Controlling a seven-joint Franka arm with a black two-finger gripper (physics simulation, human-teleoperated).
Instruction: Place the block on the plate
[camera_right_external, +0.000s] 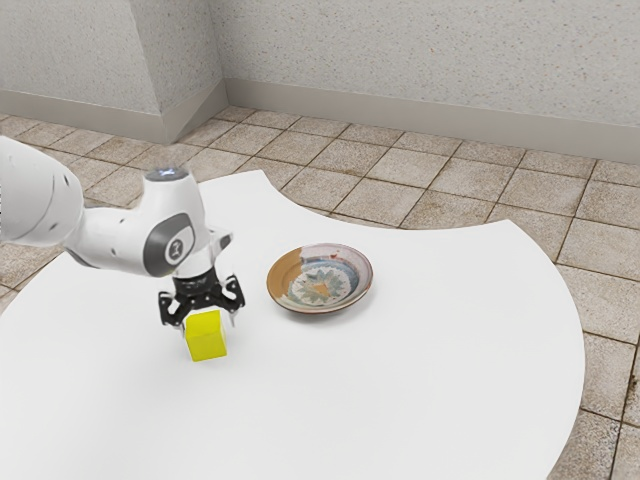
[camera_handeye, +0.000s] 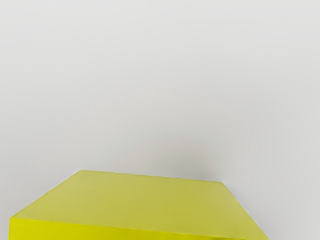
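One yellow block (camera_right_external: 207, 337) is seen on the white table (camera_right_external: 400, 390), directly beneath the robot's hand. It is set down well short of the plate (camera_right_external: 350, 263), with a strip of bare tabletop left between the two.

The black gripper (camera_right_external: 208, 323) is pointed downward over the block, and its two fingers (camera_right_external: 235, 317) are held apart. The upper part of the block is straddled by them, one finger at each of two opposite sides, and a small gap can be made out between the block and the finger nearer the plate. The block is not clamped.

The white arm (camera_right_external: 115, 237) is extended from the exterior view's left, bent at the wrist so that the hand is hung above the table.

The plate is placed farther toward the exterior view's right, face up on the tabletop. It is painted with a flower-like pattern at its centre, and its surface is coloured in brown, pale pink and bluish tones.

In the wrist view, the block's flat top and a strip of one side are shown close up, with a soft shadow cast beside it on the pale surface.

Behind the table, a floor of brownish tiles (camera_right_external: 480, 185) is bordered by a speckled grey wall (camera_right_external: 400, 45).
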